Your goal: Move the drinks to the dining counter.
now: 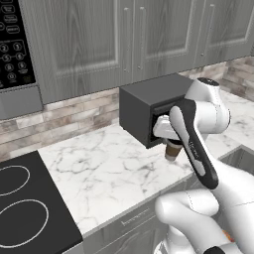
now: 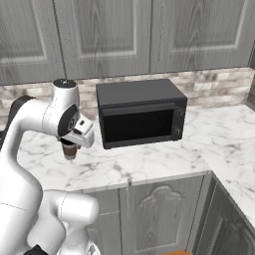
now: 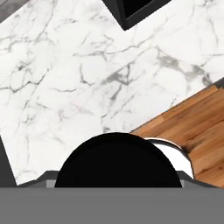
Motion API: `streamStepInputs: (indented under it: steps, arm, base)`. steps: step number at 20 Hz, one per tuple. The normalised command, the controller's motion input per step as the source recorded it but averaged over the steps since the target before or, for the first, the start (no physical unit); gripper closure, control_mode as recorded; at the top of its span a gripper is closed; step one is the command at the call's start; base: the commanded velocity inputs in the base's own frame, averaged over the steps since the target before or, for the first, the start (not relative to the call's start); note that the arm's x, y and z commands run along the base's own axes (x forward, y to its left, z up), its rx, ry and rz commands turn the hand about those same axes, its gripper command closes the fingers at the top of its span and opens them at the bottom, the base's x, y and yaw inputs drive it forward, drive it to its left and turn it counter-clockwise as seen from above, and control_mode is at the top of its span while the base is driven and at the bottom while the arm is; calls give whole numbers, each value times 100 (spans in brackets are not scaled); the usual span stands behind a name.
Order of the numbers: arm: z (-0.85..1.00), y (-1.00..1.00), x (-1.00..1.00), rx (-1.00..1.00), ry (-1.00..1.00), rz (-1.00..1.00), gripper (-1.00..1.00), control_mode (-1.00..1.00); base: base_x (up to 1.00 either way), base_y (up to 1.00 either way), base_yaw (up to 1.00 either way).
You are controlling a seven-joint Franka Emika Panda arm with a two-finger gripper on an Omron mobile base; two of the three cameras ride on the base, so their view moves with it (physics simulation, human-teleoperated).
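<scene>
arm: the white arm rises from the base and bends forward over the front part of the marble worktop [image 1: 109,173], its hand turned downward
jaws: the gripper [image 1: 172,144] hangs in front of the left end of the microwave; the jaws are pinching the brown cup, gripped at its lid end
cup: the brown cup [image 2: 69,150] with black lid hangs under the hand, clear of the worktop, its brown body pointing down; in the hand view the black lid [image 3: 119,161] is a large dark disc at the bottom, right against the camera
below the cup: white marble with grey veins, and past its front edge a strip of wooden floor [image 3: 192,127]
stove: a black cooktop [image 1: 30,208] with white ring marks lies flush in the worktop, well to the left of the arm
microwave: a dark box [image 2: 141,112] with its door shut stands on the worktop toward the wall, just beyond and to the right of the held cup
backsplash: pale stone tiles [image 1: 64,119] run behind the worktop
cabinets: grey wood-grain doors [image 2: 119,35] hang above; a second black appliance with a keypad [image 1: 14,49] sits high at the left
</scene>
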Motion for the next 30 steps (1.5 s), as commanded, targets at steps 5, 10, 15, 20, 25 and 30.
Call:
streamStepInputs:
  steps: [5, 10, 15, 20, 25, 30]
  arm:
    - [2, -8, -52, 0, -1, 12, 100, -100]
    - [28, 0, -35, 0, -4, 13, 100, -100]
    - [46, 0, -38, -1, -9, 13, 100, -100]
    - [45, -1, -30, -7, -3, 3, 100, -100]
    - [17, 0, -15, -4, -1, 1, 100, 100]
    - [0, 0, 0, 0, 0, 0, 100, 100]
  base:
    - [0, 0, 0]
    - [0, 0, 0]
    - [0, 0, 0]
    - [0, 0, 0]
    - [-31, 0, 2]
    - [-48, 9, 25]
